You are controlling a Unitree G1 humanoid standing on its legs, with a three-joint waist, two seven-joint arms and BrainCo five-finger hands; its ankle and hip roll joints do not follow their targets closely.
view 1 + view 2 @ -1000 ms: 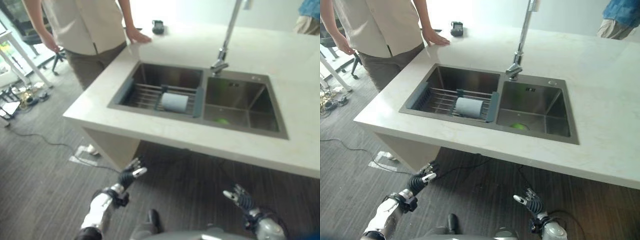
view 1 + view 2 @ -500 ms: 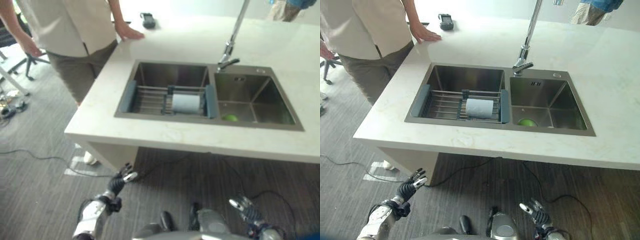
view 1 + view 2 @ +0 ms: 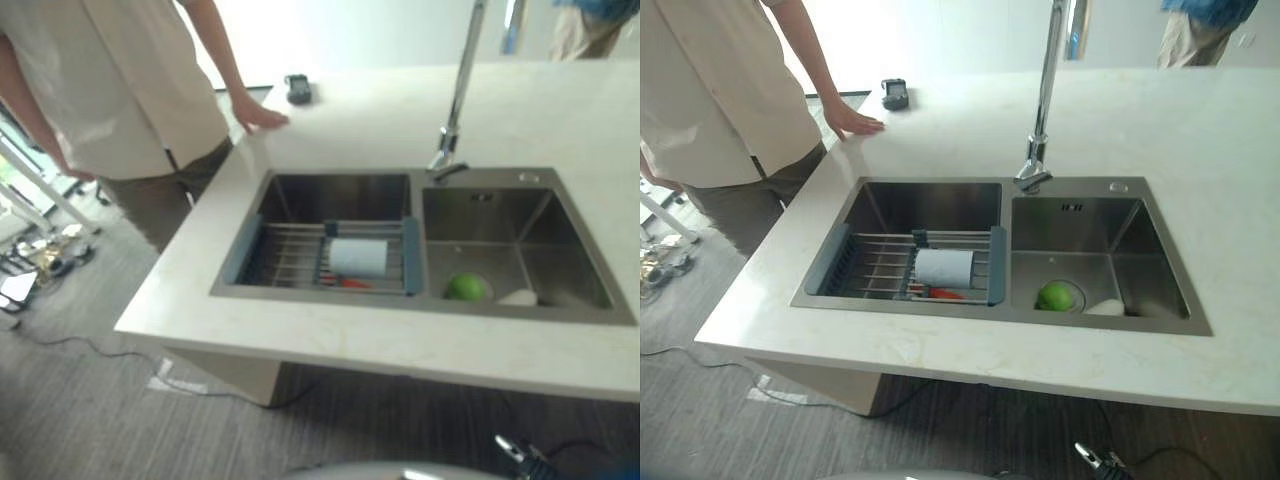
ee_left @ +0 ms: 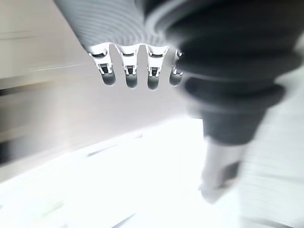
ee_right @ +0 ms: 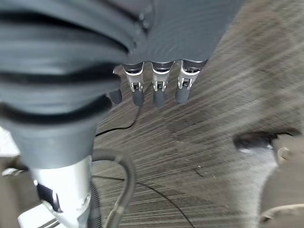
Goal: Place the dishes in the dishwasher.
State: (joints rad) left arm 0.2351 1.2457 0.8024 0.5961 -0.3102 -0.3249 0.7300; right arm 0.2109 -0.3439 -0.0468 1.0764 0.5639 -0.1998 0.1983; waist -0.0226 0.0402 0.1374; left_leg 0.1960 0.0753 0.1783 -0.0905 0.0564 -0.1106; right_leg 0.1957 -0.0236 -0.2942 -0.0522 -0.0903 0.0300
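A white cup [image 3: 943,267] lies on its side on a wire rack [image 3: 872,266] in the left basin of a steel sink [image 3: 1005,187], with something red [image 3: 945,293] under it. In the right basin sit a green round thing [image 3: 1057,296] and a small white dish [image 3: 1105,307]. My right hand [image 3: 1095,461] hangs low in front of the counter, far below the sink, fingers relaxed and holding nothing. My left hand [image 4: 128,76] swings quickly past a pale surface with straight, empty fingers.
A tall faucet [image 3: 1043,110] rises behind the basins. A person [image 3: 710,90] stands at the counter's left end with a hand [image 3: 852,122] on the white counter [image 3: 1200,150], near a black device [image 3: 895,94]. Another person [image 3: 1195,25] stands far right.
The camera has moved closer to and higher over the sink. The right hand has dropped toward the lower edge of the eye views; the left one has risen and moved sideways out of them.
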